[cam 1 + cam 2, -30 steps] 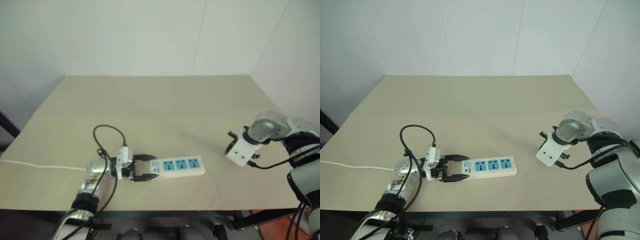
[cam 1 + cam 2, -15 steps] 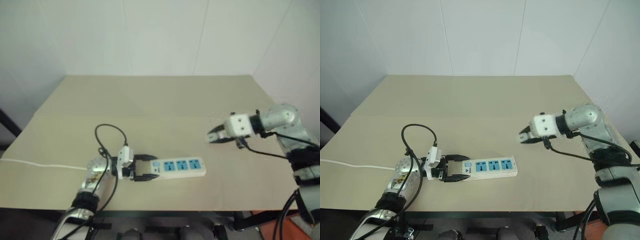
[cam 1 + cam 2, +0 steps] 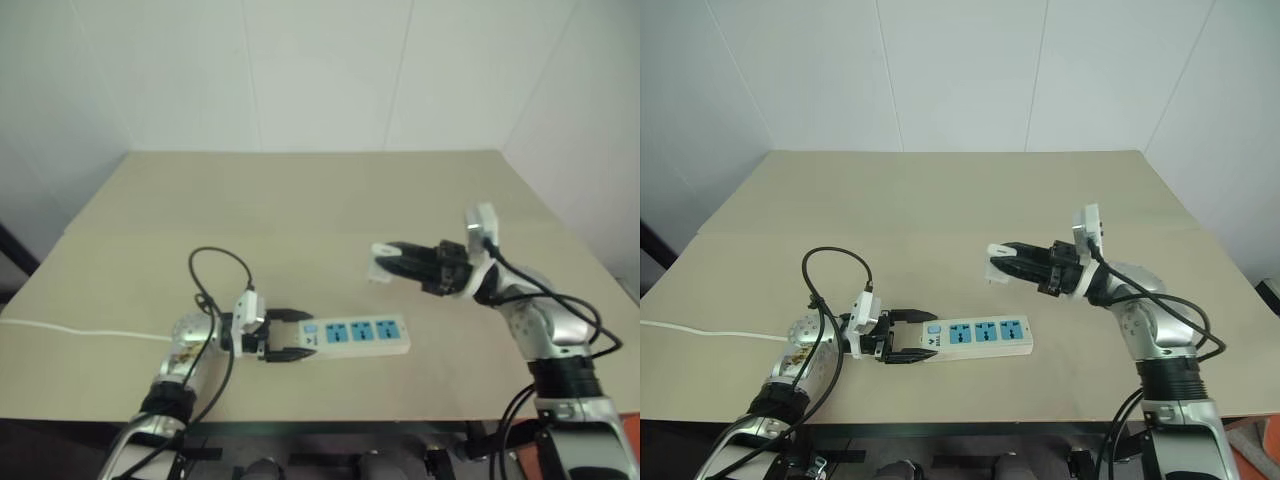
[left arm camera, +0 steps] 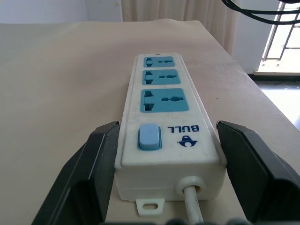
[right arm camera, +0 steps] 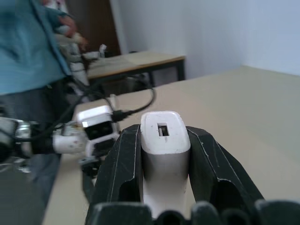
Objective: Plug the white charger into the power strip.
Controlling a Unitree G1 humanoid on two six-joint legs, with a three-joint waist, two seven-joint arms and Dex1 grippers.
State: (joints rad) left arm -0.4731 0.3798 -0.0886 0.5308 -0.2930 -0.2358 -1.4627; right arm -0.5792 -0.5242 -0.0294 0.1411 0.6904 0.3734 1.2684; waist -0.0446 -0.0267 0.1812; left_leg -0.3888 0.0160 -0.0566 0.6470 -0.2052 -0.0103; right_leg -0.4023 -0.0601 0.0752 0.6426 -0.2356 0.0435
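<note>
Jaws clamped: right gripper (image 3: 992, 265) holds white charger (image 5: 164, 136); left gripper (image 4: 166, 154) holds power strip (image 4: 164, 117)

table (image 3: 940, 190) — beige, power strip on it | person (image 5: 28, 42) — blue top, beyond

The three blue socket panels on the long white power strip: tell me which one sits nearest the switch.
The blue socket panel right beside the pale blue switch, at the end the left gripper clamps; the other two lie farther along.
</note>
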